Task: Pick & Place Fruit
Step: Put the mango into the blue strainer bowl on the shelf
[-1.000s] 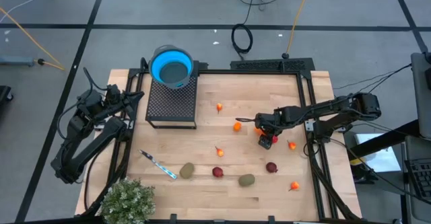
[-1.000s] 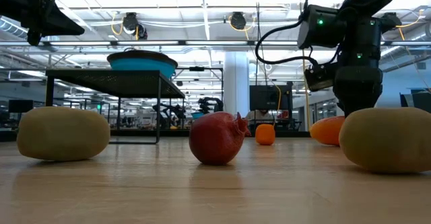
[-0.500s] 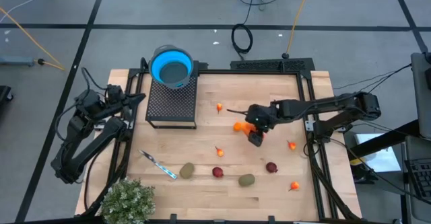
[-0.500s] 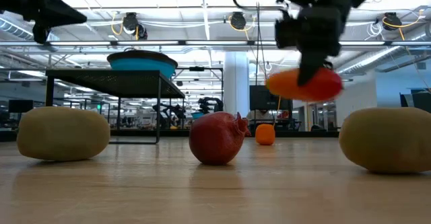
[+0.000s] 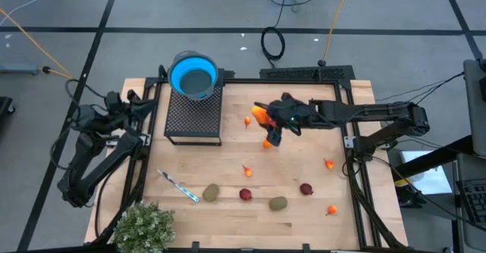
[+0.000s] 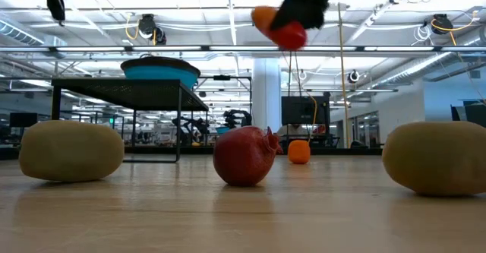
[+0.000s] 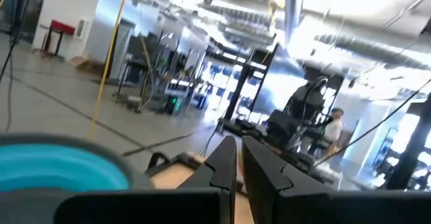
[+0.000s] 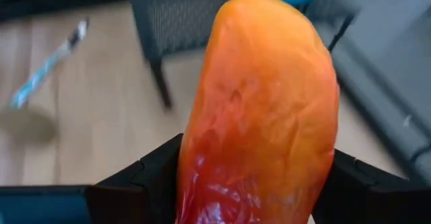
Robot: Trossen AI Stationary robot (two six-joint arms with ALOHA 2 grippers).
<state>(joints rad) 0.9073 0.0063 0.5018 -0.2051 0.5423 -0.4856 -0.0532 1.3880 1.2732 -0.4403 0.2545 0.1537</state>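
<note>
My right gripper is shut on a long red-orange fruit, high above the table's middle, right of the black mesh stand. The stand carries a blue bowl. The low view shows the fruit far above the tabletop. Small orange balls, dark red rounds and olive ovals lie on the wood. My left gripper is shut and holds nothing, raised at the table's left edge, with the bowl close by. My right gripper pinches the fruit's redder end between its two fingers, one on each long side. It comes from the table's right, slanting down. The orange end sticks out past the fingers toward the stand. The fruit is lifted clear of the table.
A blue-and-white stick lies near the front left, beside a bushy green plant at the front left corner. Black rails run along the table's far and right edges. More fruit lies at the front right.
My right gripper has risen steeply from the table's right half, carrying the red-orange fruit off the wood and toward the far left, nearer the stand and bowl. Its wrist has tipped and rolled on the way. My left gripper has tipped upward at the left edge.
</note>
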